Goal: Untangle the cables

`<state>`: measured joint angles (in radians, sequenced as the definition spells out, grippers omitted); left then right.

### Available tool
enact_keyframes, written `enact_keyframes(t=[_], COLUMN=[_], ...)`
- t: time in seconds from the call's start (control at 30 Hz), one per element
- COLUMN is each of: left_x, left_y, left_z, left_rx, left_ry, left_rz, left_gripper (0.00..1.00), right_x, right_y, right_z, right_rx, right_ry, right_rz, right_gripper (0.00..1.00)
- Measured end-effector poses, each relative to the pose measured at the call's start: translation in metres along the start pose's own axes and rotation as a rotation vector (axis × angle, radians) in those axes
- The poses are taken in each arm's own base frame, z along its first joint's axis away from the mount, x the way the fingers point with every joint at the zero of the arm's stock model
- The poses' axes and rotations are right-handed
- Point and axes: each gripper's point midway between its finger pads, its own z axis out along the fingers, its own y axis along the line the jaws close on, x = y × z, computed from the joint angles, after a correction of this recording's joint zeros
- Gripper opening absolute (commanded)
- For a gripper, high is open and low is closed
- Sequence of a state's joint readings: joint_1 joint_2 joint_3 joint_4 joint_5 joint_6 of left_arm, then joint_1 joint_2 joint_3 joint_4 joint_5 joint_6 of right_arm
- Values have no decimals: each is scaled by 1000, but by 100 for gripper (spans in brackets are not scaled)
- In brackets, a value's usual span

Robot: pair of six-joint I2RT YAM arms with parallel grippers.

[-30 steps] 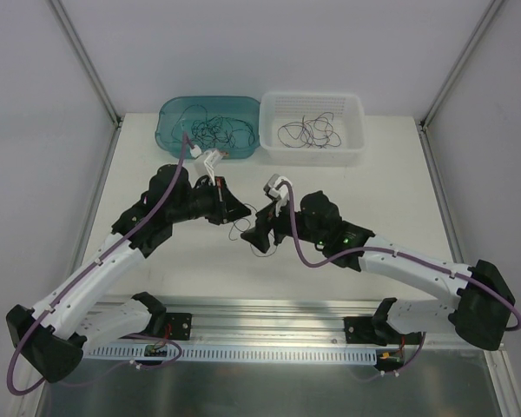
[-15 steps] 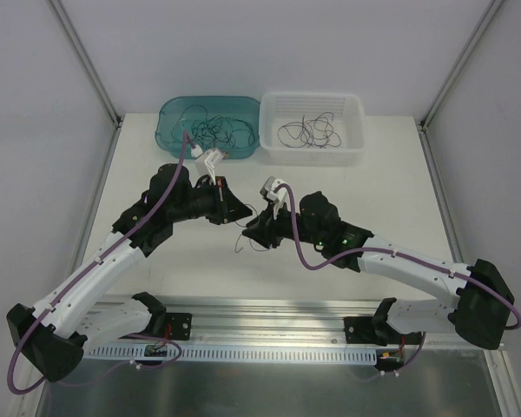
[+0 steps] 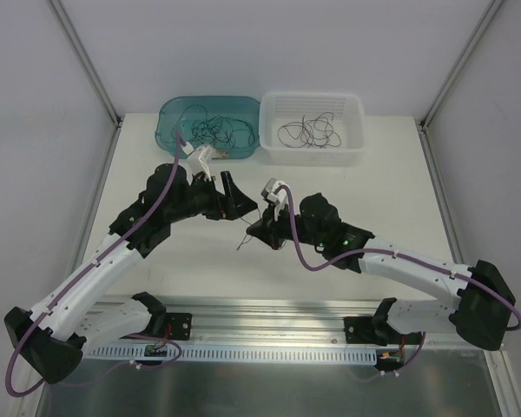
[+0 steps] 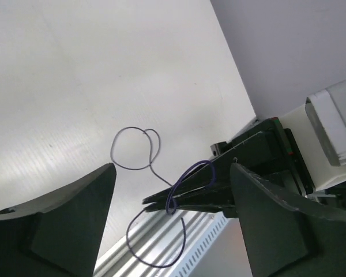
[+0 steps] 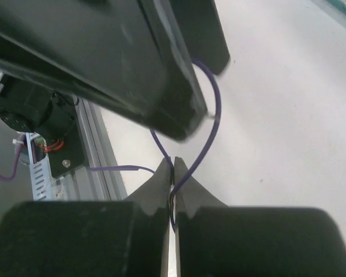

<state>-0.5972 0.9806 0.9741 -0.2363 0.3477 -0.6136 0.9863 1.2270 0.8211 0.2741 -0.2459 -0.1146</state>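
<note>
Wire (image 5: 217, 118), thin and purple, loops from the clenched right gripper (image 5: 173, 166) over the white table (image 4: 75, 69); left gripper (image 4: 172, 168) faces it, fingers spread, grasping nothing.

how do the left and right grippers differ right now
The left gripper has its jaws spread wide with nothing clamped between them; the right gripper has its jaws pressed shut on a purple cable. In the left wrist view, the right gripper's tips reach into the gap between the left gripper's open jaws. Both are black and face each other, tip to tip, over the table.
</note>
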Motion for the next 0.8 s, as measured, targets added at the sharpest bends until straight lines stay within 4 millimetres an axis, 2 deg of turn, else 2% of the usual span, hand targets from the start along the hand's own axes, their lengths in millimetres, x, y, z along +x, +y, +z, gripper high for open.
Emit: enact_keyframes(t=[0.07, 0.17, 0.27, 0.3, 0.4, 0.47, 0.53, 0.57, 0.73, 0.8], left_x=[-6, -14, -28, -35, -50, -54, -49, -40, 16, 37], left_y=[6, 16, 25, 30, 53, 72, 95, 106, 155, 170], left_z=[-2, -8, -16, -20, -40, -57, -73, -79, -94, -99], left_rx=[-38, -103, -162, -188, -287, -362, -448, -488, -623, -664], left_ry=[-35, -75, -123, -148, -226, -277, -313, -313, -251, -217], left_rz=[14, 30, 46, 48, 51, 53, 61, 67, 95, 99], left_gripper=[98, 99, 99, 99, 99, 99, 99, 99, 99, 99], right_x=[9, 30, 47, 51, 52, 40, 8, -15, -125, -159], right_y=[-5, -19, -44, -58, -93, -114, -138, -149, -206, -234], right_z=[-4, -18, -34, -42, -64, -78, -90, -96, -112, -115], right_rx=[25, 81, 166, 216, 337, 414, 498, 538, 681, 730], right_ry=[25, 87, 138, 156, 180, 186, 155, 128, -37, -95], right_rz=[5, 22, 53, 72, 104, 116, 103, 88, 16, -4], right_gripper=[1, 1, 1, 1, 1, 1, 1, 1, 1, 1])
